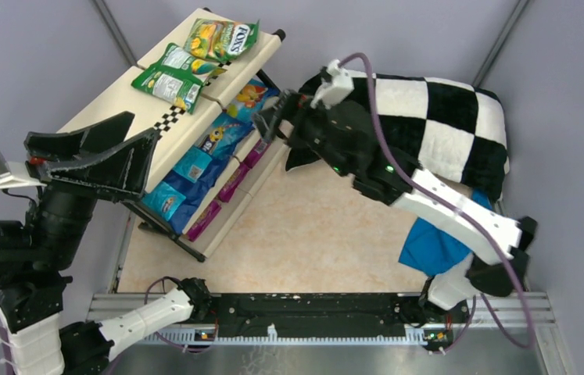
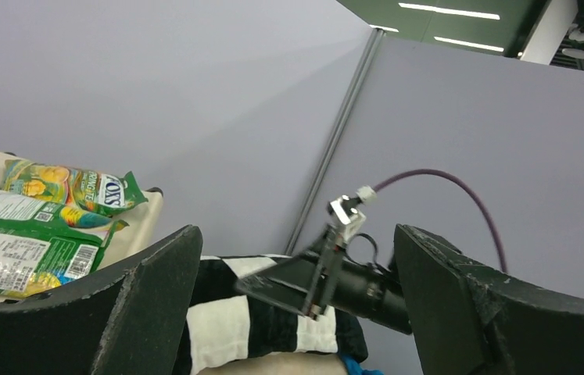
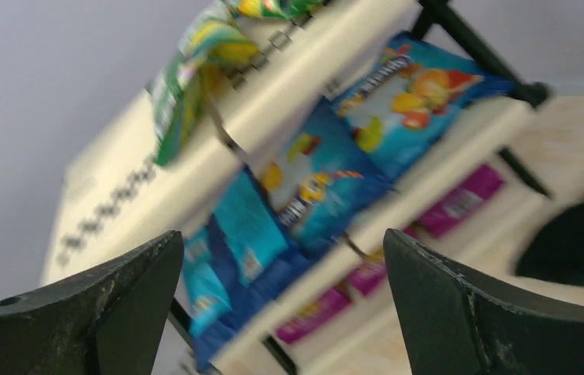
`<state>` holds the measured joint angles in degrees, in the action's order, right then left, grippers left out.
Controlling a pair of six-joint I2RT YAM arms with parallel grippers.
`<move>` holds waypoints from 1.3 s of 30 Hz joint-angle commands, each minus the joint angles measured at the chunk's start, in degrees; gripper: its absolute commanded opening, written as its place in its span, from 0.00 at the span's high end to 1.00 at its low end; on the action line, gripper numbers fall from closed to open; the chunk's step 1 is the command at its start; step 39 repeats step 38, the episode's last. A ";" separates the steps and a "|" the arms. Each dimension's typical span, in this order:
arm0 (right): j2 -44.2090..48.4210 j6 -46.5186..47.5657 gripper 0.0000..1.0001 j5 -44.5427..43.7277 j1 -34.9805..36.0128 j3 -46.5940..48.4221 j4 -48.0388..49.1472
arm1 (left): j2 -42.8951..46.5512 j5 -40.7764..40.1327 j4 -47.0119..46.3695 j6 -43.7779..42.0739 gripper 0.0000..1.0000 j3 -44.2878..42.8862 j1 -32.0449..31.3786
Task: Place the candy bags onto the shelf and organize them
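Observation:
The cream shelf [image 1: 109, 101] stands at the back left. Its top tier holds the green-yellow FOX'S bag [image 1: 222, 39] and a green-white bag [image 1: 170, 82]. The middle tier holds several blue bags [image 1: 218, 137]. The bottom tier holds magenta bags [image 1: 234, 181]. My left gripper [image 1: 140, 134] is open and empty, raised by the shelf's near left end. My right gripper [image 1: 271, 117] is open and empty, close to the shelf's right end. The blurred right wrist view shows the blue bags [image 3: 327, 183] and magenta bags [image 3: 460, 205] beyond its open gripper [image 3: 284, 312]. The left wrist view shows the green bags [image 2: 62, 187] at its left.
A black-and-white checkered pillow [image 1: 445, 117] lies at the back right, with a blue cloth [image 1: 437, 242] in front of it under my right arm. Grey partition walls close in the table. The pillow [image 2: 226, 328] and my right arm also show in the left wrist view.

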<state>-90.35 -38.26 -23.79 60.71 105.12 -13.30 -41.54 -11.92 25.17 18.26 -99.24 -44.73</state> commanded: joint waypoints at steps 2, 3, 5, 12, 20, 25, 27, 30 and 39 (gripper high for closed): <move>22.78 20.42 0.01 -4.04 -0.15 -14.23 -8.81 | -3.15 3.58 -0.10 -2.42 0.01 -1.69 -0.10; 26.20 21.54 0.01 -6.65 -0.15 -14.95 -12.73 | -3.60 3.77 -0.42 -2.89 0.01 -1.74 -0.09; 32.59 23.09 0.01 -10.83 -0.15 -14.70 -20.09 | -4.40 3.98 -1.27 -3.79 0.01 -1.76 -0.09; 46.32 23.95 0.01 -13.93 -0.15 -2.62 -36.86 | -6.05 3.33 -6.20 -4.55 0.01 0.78 -0.09; 49.53 30.15 0.01 -14.45 -0.15 -2.82 -34.36 | -7.52 1.02 -6.86 -5.19 0.01 1.92 -0.09; 52.21 34.34 0.01 -12.87 -0.15 -9.26 -26.87 | -5.56 -2.90 -6.23 -4.14 0.01 3.72 -0.09; 53.98 35.45 0.01 -11.80 -0.17 -12.69 -22.56 | -4.90 -3.86 -6.58 -3.88 0.01 4.20 -0.09; 55.76 35.96 0.01 -11.63 -0.16 -15.95 -19.44 | -4.60 -4.65 -6.41 -3.67 0.01 3.90 -0.09; 56.96 34.24 0.01 -13.91 -0.15 -18.34 -18.28 | -5.04 -5.30 -4.06 -3.24 0.01 2.62 -0.09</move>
